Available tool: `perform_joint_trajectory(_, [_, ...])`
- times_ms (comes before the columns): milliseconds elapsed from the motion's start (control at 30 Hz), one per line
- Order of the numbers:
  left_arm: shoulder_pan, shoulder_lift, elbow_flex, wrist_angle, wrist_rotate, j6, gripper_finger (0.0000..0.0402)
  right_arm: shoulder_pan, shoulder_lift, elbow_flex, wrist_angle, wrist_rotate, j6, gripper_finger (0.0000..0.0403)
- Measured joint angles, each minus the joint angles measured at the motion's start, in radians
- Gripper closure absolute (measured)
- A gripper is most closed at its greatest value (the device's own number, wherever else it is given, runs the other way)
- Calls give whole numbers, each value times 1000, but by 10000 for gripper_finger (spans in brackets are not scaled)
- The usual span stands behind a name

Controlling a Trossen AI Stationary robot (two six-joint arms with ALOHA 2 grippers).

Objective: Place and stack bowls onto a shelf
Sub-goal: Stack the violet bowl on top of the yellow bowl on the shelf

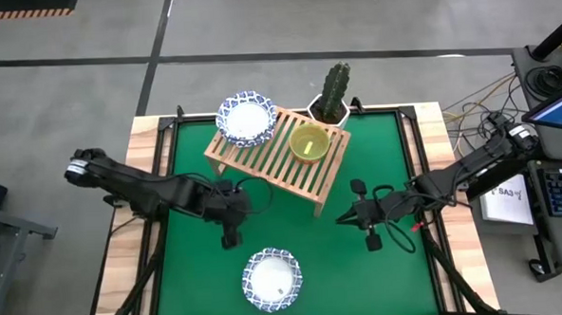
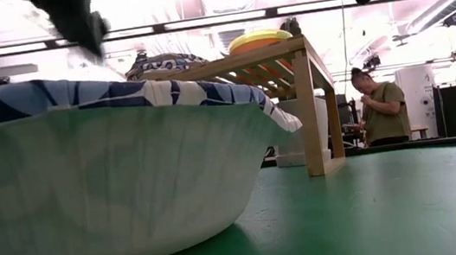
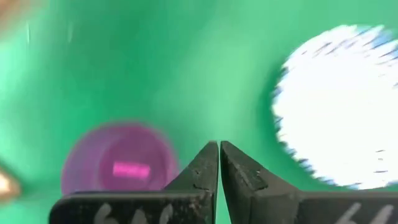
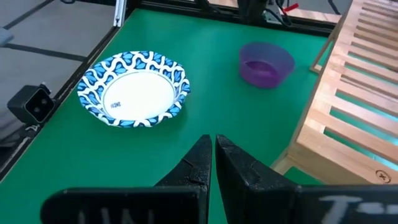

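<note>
We log a patterned bowl (image 1: 247,118) and yellow-green bowl (image 1: 309,143) on the shelf (image 1: 276,158); a white bowl (image 1: 273,278) and purple bowl (image 4: 266,64) remain on the surface, both jaws clenched empty

The bench (image 1: 381,277) is covered by a deep green mat, edged with pale wood at both sides. Light, unpainted wood is seen in the slatted shelf (image 1: 272,167). A white bowl (image 1: 247,119) rimmed in a blue lattice pattern is shown on the shelf, and a yellow-green bowl (image 1: 309,143) beside it. A second white bowl with blue rim (image 1: 273,279) is shown on the mat. A translucent purple bowl (image 4: 266,64) is seen there too. A dark green cactus (image 1: 334,91) is set in a white pot (image 1: 315,110). Both arms are black, as are the left claw (image 3: 219,162) and right claw (image 4: 214,155).
</note>
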Motion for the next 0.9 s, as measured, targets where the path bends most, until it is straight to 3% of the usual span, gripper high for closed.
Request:
perform_joint_trajectory(133, [-16, 0, 152, -37, -3, 66, 401, 0, -6, 0, -13, 0, -7, 390])
perform_joint_trajectory(267, [-16, 2, 179, -94, -37, 65, 401, 0, -6, 0, -19, 0, -6, 390])
perform_joint_trajectory(400, [-16, 3, 99, -104, 6, 14, 379, 0, -6, 0, -19, -1, -7, 390])
perform_joint_trajectory(600, [-16, 4, -82, -73, 21, -63, 293, 0, -6, 0, -18, -1, -7, 390])
perform_joint_trajectory(767, [-15, 15, -229, 40, -10, -37, 227, 0, -6, 0, -18, -1, -4, 390])
perform_joint_trajectory(900, [-14, 32, -304, 173, -17, 13, 210, 0, -6, 0, -18, -1, 4, 390])
